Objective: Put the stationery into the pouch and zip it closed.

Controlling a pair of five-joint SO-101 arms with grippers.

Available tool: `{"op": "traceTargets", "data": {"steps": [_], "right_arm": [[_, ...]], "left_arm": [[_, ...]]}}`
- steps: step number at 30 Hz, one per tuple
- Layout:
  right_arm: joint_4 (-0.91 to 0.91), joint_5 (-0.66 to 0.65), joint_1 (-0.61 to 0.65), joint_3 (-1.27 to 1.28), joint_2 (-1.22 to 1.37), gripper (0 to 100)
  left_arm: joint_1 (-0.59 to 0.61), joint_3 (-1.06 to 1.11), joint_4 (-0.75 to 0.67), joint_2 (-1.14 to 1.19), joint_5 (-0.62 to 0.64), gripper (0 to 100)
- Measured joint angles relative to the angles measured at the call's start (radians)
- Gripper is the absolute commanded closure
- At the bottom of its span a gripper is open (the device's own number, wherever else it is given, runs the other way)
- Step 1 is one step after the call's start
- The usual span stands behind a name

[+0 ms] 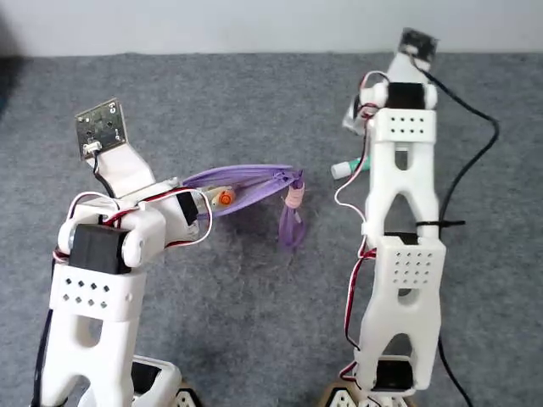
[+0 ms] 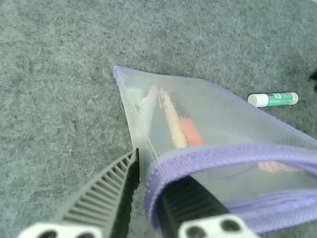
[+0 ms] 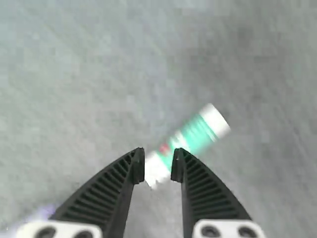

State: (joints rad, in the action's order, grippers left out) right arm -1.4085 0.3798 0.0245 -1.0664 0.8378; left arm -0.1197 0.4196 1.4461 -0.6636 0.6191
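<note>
Felt of a plain grey is covering the counter [image 1: 254, 314] that we are looking down on. Our two white plastic arms are standing over it side by side. The left arm [image 1: 93, 288] is angling in toward the middle, and the right arm [image 1: 403, 246] is lying straight out from its base.

Between them, the clear, finely ribbed plastic pouch [image 1: 254, 182] with the purple zipper band is sitting with its mouth gaping open. One end is drooping down toward the felt. We are holding it with the left claw [image 2: 148, 171], whose black ribbed fingers are pressing together on the pouch's edge, right at the purple band. One finger is lying outside the wall, and the other is inside the pouch's open mouth.

Through the clear wall we are seeing a slim cream stick [image 2: 171, 119] and a short orange piece [image 2: 190, 133] lying side by side inside.

The white-and-green tube [image 1: 346, 168], shaped like a glue stick, is lying on its side on the counter outside the pouch. It is just beside the right arm and apart from the pouch's drooping end.

The right claw [image 3: 158, 157] is hanging over the tube with its jaws parted only narrowly. It is gripping nothing, and the fingertips are not touching the tube.
</note>
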Motion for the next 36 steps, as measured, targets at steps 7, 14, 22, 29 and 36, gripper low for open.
{"op": "traceTargets", "data": {"steps": [7, 14, 22, 29, 36], "right_arm": [[0.196, 0.000, 0.017, 0.003, 0.203, 89.7], [0.043, -0.003, -0.018, 0.003, 0.258, 89.7], [-0.261, -0.008, -0.069, -0.144, 0.259, 89.4], [-0.344, -0.126, -0.064, -0.453, 0.259, 89.3], [-0.345, -0.341, 0.000, -0.436, 0.236, 84.7]], "left_arm": [[0.000, 0.000, 0.000, 0.000, 0.000, 99], [0.000, 0.000, 0.000, 0.000, 0.000, 99], [0.000, 0.000, 0.000, 0.000, 0.000, 99], [0.000, 0.000, 0.000, 0.000, 0.000, 99], [0.000, 0.000, 0.000, 0.000, 0.000, 99]]}}
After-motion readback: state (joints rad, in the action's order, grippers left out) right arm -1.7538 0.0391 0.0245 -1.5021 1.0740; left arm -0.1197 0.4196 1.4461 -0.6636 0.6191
